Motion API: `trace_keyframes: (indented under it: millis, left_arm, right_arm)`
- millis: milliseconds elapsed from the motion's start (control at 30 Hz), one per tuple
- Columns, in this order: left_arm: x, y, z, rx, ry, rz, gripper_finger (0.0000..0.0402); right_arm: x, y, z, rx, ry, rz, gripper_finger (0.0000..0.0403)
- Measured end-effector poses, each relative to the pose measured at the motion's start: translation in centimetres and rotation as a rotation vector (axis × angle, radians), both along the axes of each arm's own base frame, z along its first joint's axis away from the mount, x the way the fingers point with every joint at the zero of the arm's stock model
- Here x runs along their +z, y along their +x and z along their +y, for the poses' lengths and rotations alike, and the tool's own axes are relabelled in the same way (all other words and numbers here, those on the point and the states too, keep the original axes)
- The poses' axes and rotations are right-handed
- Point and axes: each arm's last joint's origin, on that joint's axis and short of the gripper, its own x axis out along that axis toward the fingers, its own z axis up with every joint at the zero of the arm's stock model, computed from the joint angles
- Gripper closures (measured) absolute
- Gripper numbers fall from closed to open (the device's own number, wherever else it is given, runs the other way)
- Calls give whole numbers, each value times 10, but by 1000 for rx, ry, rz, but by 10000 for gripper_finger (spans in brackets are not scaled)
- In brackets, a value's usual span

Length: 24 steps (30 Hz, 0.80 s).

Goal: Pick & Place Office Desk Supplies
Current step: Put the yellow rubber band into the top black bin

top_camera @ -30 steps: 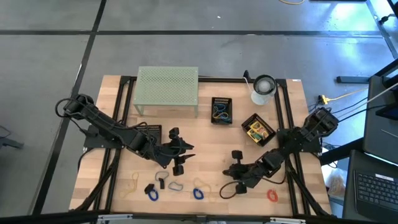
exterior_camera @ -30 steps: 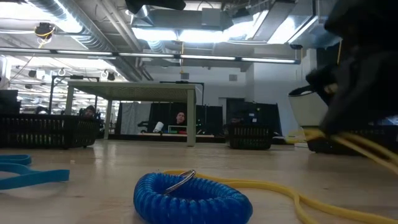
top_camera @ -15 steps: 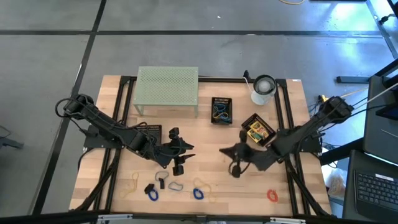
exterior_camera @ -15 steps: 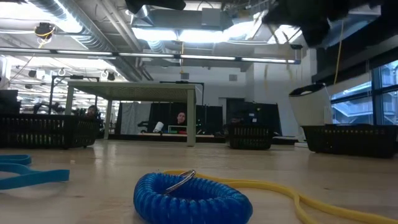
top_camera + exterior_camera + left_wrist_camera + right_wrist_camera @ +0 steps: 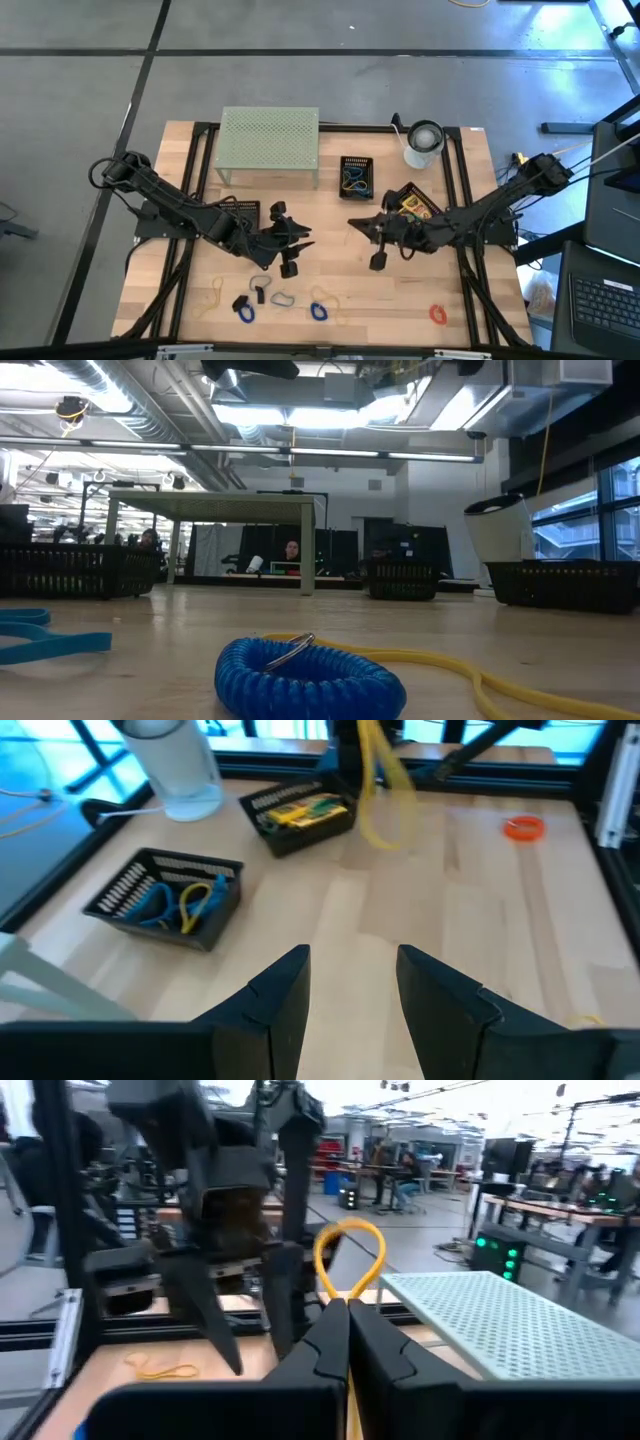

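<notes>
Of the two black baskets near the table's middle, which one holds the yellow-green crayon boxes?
The angled basket nearer the white roll and right arm; the other basket, square to the table, holds blue and yellow loops.

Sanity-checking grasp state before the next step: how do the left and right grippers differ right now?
The left gripper has its fingers apart with nothing between them; the right gripper is shut on a thin yellow loop band, which stands up from its tips. The left gripper sits left of the table's centre; the right gripper sits right of it, beside the black mesh basket of crayon boxes. Both are dark two-finger grippers and point toward the table's middle.
</notes>
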Motion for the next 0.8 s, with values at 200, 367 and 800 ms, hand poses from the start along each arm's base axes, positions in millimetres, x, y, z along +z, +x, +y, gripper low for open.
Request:
trace_keyframes:
  millis: [200,367,800]
  left_arm:
    - [0,0,1,31,20,-10,256]
    - [1,2,6,53,25,-12,256]
    - [0,9,27,126,30,-5,256]
  right_arm:
    - [-9,13,-29,-76,-39,87,401]
    - [-23,23,-70,-146,39,205,401]
    - [-62,17,-154,-449,241,491,399]
